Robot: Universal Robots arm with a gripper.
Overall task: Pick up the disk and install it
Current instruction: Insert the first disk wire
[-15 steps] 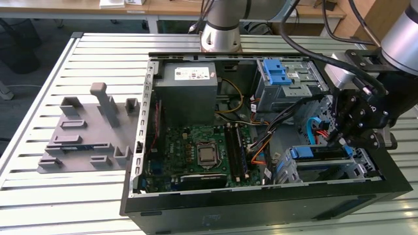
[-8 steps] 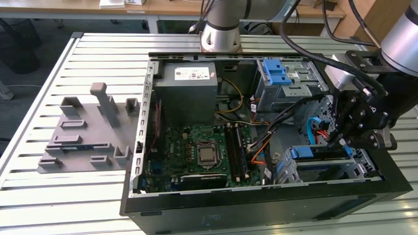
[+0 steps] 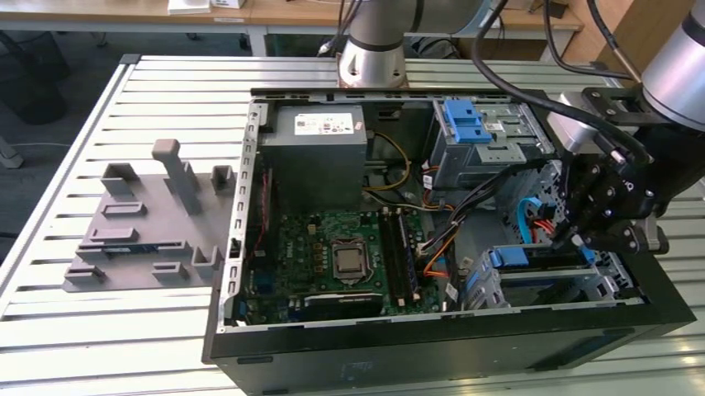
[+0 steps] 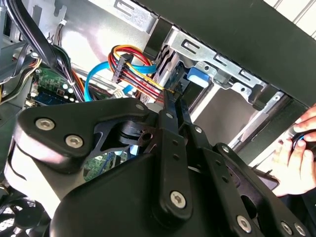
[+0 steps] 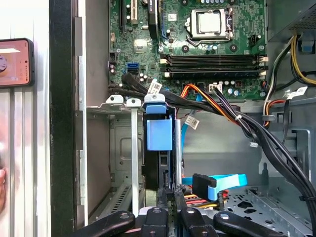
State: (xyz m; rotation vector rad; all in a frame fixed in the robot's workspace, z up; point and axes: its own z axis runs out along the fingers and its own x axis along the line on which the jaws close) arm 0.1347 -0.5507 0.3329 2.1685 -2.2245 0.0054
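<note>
The disk (image 3: 531, 257), framed in its blue carrier, stands on edge in a slot of the metal drive cage (image 3: 600, 285) at the near corner of the open computer case, on the exterior view's right. In the first wrist view the carrier's blue tab (image 5: 159, 132) sits between the cage walls. My gripper (image 3: 570, 239) hangs right over that cage. Its two fingers lie close together, tips at the disk's end (image 5: 168, 190), and they are narrower than the disk. The second wrist view shows the gripper (image 4: 172, 96) next to the blue carrier (image 4: 197, 76).
Bundled black, orange and blue cables (image 5: 232, 118) run beside the cage. The motherboard (image 3: 342, 256), grey power-supply box (image 3: 319, 153) and an upper bay with a blue part (image 3: 468, 124) share the case. A grey fixture (image 3: 144, 223) lies on the table. A person's hand (image 4: 296, 153) is near.
</note>
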